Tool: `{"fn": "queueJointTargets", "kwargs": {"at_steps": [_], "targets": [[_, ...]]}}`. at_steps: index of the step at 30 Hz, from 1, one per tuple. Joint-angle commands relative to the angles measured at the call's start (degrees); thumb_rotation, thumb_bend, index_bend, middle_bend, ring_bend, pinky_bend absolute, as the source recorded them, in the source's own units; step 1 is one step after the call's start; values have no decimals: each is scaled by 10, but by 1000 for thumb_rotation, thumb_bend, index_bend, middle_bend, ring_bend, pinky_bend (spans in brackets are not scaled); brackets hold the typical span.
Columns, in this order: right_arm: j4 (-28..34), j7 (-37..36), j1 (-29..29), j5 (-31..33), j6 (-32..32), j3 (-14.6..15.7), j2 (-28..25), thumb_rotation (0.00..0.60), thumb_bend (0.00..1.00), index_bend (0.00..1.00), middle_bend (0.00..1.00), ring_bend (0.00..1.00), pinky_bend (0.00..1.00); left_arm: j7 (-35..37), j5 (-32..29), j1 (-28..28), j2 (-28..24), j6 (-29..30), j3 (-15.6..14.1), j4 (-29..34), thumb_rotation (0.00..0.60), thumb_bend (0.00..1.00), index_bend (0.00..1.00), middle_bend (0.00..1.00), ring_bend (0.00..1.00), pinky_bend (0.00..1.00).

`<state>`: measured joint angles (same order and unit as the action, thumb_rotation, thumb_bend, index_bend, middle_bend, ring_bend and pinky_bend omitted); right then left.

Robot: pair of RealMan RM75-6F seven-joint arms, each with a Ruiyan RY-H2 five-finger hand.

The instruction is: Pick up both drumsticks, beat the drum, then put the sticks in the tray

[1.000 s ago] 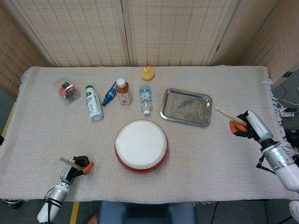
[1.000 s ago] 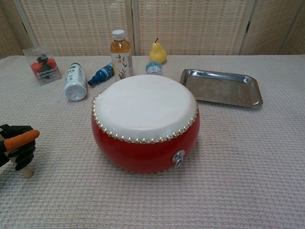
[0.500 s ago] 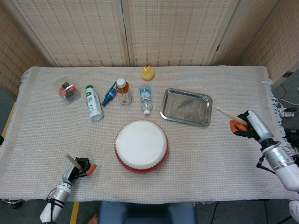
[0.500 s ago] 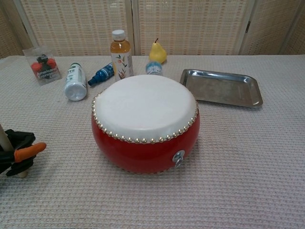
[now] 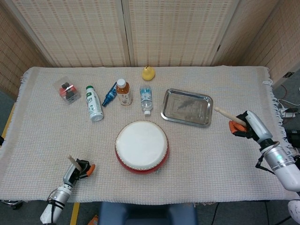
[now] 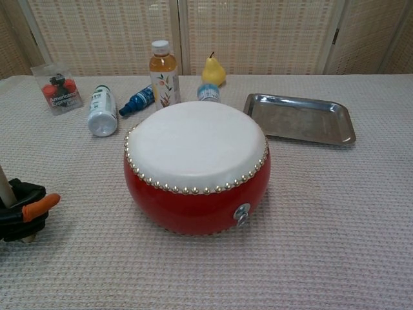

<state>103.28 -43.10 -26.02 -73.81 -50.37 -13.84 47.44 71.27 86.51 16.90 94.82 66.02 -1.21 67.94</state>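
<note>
The red drum [image 5: 141, 146] with its white skin sits near the front middle of the cloth-covered table [image 5: 47, 122], and everything else is placed from it. To the drum's front left, close to the table's near edge, the left hand [image 5: 80, 168] grips one drumstick [image 5: 72, 160], fingers wrapped round the shaft, the stick's end poking up and away from the drum; in the chest view the same hand [image 6: 20, 212] shows at the left edge, its base down on the cloth, with the pale stick [image 6: 6, 186] rising steeply out of it. Well to the drum's right, and a little farther back, the right hand [image 5: 243, 127] holds the second drumstick [image 5: 226, 114], whose free end points toward the metal tray [image 5: 187, 108] but is up in the air, clear of it. The tray lies behind and to the right of the drum, with nothing in it. Behind the drum a tea bottle [image 5: 123, 92] stands and a small water bottle [image 5: 146, 99] lies on its side; back left of it lie a white bottle [image 5: 94, 103], a blue bottle [image 5: 109, 94] and a clear box [image 5: 66, 90], with a yellow pear [image 5: 148, 73] farthest back
</note>
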Motion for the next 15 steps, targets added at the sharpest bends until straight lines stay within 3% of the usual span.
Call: {"fn": "queueJointTargets", "kwargs": {"at_steps": [1,6,15], "targets": [[0,1,0,0,-1,0,0,600,784,1000,1000,1000,1000,3,2,-1,4,5,1,-6,600,536,999,1000,965,1000],[2,1,0,0,-2,-1,-1,600,784,1000,1000,1000,1000,9,7,-1,7,12,0,-14,600,693,1000,1000,1000,1000],[2,1,0,-2,0,1,0,600,784,1000,1000,1000,1000,-22,11,0,0,22,0,-12,600,870,1000,1000,1000,1000]]}}
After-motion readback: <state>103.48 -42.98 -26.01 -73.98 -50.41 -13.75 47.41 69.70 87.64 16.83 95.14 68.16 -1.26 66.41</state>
